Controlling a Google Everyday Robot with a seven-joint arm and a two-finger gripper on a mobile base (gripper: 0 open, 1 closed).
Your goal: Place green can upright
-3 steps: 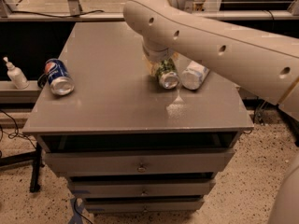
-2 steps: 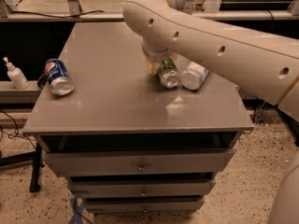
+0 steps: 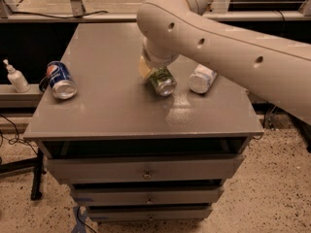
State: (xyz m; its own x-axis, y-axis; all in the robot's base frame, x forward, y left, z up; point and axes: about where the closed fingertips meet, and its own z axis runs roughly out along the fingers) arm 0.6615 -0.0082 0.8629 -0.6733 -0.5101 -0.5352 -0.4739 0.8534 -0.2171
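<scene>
The green can [image 3: 161,80] is at the middle of the grey table [image 3: 112,110], tilted on its side with a silver end facing me. My gripper [image 3: 151,71] comes down from the large white arm [image 3: 218,38] and sits right on the can's far end, shut on it. The wrist hides most of the gripper and the can's upper part. I cannot tell whether the can still touches the tabletop.
A white plastic bottle [image 3: 201,77] lies just right of the green can. A blue Pepsi can [image 3: 60,80] lies near the table's left edge. A small pump bottle [image 3: 14,76] stands on a ledge off to the left. Drawers are below the tabletop.
The gripper and the green can have moved together a little to the left, away from the white bottle. The bottle and the Pepsi can have not moved.
</scene>
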